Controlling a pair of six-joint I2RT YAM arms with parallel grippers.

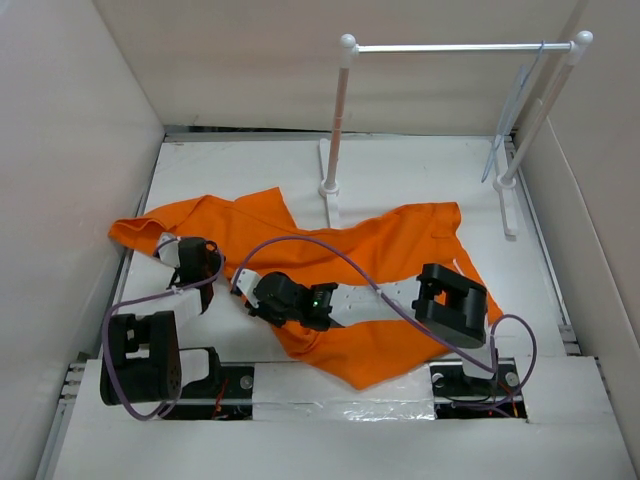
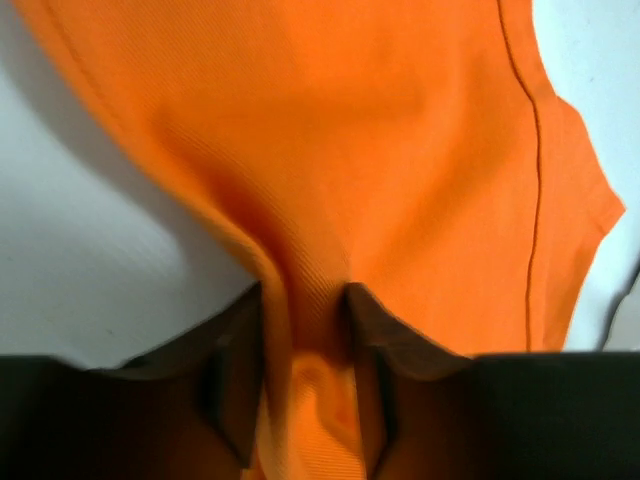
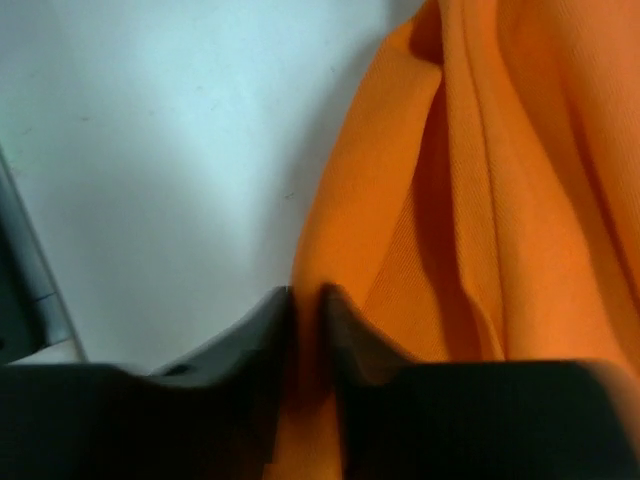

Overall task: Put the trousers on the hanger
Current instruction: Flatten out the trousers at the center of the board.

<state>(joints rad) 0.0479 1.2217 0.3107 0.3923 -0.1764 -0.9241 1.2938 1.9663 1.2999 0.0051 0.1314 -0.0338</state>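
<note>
The orange trousers (image 1: 390,240) lie crumpled across the white table, one part reaching far left, another right. My left gripper (image 1: 197,256) sits over their left part; in the left wrist view it (image 2: 305,320) is shut on a raised fold of the cloth (image 2: 380,150). My right gripper (image 1: 258,295) reaches left over the front middle; in the right wrist view it (image 3: 308,300) is shut on an edge of the cloth (image 3: 500,200). The pale blue-white hanger (image 1: 510,120) hangs from the right end of the rack's bar, far from both grippers.
The white two-post rack with a silver crossbar (image 1: 450,47) stands at the back, its left post (image 1: 335,120) just behind the trousers. White walls (image 1: 70,150) enclose the table on three sides. A purple cable (image 1: 330,250) loops over the cloth.
</note>
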